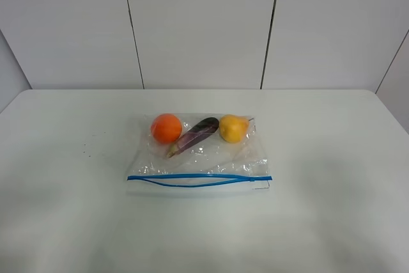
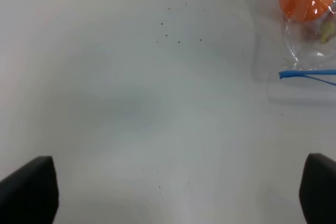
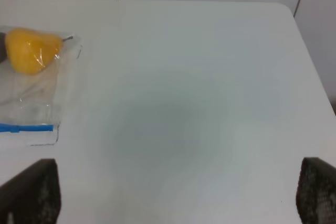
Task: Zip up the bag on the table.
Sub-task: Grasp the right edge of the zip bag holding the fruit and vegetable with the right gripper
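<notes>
My left claw [image 2: 173, 195] and right claw [image 3: 173, 195] both gape, bag [image 1: 199, 155] ahead between them; I'd pin one zipper [image 1: 198, 179] end, then run along it.

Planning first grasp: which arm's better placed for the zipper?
Probably right: the zipper strip ends closer to the right hand than to the left hand in their wrist views. Both open.
</notes>
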`<control>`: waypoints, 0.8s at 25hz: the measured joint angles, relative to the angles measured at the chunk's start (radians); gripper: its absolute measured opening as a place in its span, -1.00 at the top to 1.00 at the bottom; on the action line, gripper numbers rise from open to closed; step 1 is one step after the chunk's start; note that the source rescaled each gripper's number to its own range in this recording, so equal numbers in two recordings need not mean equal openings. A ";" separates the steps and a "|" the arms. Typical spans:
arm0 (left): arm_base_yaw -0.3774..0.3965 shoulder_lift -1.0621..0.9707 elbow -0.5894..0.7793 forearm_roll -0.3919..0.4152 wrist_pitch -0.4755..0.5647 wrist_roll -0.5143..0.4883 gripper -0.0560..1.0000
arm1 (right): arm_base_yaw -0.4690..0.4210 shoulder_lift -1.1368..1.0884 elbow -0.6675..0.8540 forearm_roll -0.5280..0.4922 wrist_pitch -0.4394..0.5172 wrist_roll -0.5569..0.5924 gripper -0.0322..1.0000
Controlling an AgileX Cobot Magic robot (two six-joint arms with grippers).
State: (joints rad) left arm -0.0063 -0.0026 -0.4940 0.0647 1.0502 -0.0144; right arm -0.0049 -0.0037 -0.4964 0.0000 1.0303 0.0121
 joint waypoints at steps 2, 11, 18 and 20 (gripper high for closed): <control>0.000 0.000 0.000 0.000 0.000 0.000 -1.00 | 0.000 0.000 0.000 0.000 0.000 0.000 -1.00; 0.000 0.000 0.000 0.000 0.000 0.000 -1.00 | 0.000 0.000 0.000 0.000 0.000 0.000 -1.00; 0.000 0.000 0.000 0.000 0.000 0.000 -1.00 | 0.000 0.059 -0.034 0.012 0.000 -0.012 -1.00; 0.000 0.000 0.000 0.000 0.000 0.000 -1.00 | 0.000 0.137 -0.052 0.019 -0.009 -0.012 -1.00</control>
State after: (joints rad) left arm -0.0063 -0.0026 -0.4940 0.0647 1.0502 -0.0144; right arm -0.0049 0.1330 -0.5482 0.0192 1.0210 0.0000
